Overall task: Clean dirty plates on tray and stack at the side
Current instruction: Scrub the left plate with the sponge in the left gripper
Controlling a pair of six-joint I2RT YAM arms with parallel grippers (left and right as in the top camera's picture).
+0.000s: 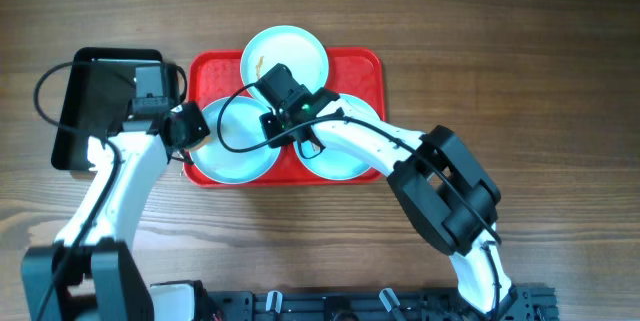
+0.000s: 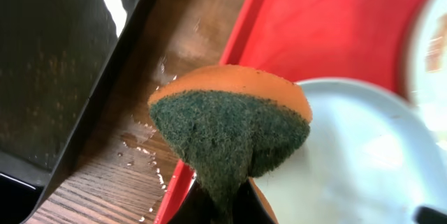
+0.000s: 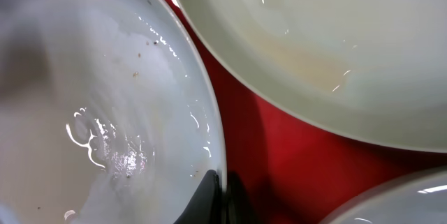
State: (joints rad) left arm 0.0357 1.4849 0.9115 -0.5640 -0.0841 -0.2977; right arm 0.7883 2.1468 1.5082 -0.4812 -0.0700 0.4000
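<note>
Left gripper (image 2: 220, 206), clamped on the sponge (image 2: 230, 126), has the nearest plate (image 2: 363, 154) just right of its tip; right gripper (image 3: 222, 192) pinches that plate's rim.

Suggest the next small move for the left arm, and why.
Probably sweep the orange-and-green sponge, clamped in the left gripper, inward across the pale round front-left plate: the sponge sits at its rim, dark specks dot its wet surface, and the right gripper seems to pinch its far rim steady.
</note>
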